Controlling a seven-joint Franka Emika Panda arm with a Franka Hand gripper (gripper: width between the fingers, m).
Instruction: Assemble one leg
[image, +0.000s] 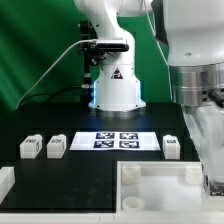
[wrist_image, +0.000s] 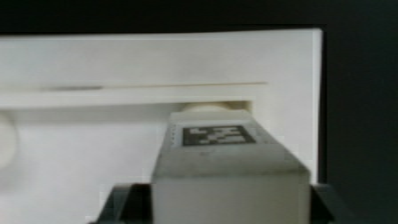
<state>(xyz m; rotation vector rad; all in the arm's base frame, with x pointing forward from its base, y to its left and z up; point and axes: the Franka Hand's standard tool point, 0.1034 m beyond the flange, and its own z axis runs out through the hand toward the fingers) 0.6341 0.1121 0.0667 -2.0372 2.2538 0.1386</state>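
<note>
One leg (wrist_image: 217, 170) is pinched between the fingers (wrist_image: 125, 205), tag facing the wrist camera, and stands upright in the small round boss at the white tabletop piece's corner, next to a raised ridge there. In the exterior view the arm (image: 200, 90) fills the exterior view's right, and the grasp itself is hidden behind it.

Risks, as judgement:
- Misalignment. If the leg's end does not sit in the boss squarely, it may jam or skid across the tabletop piece.
- Slip. The smooth plastic may rotate in the fingers under insertion load.
- Shift. Side force may push the unclamped tabletop piece (image: 160, 185) along the surface (image: 80, 175).

Three loose legs rest on the surface: two (image: 30, 147) (image: 56, 146) toward the exterior view's left, one (image: 171, 146) beside the marker board (image: 115, 140). No container is visible; the rimmed tabletop piece holds nothing loose.
</note>
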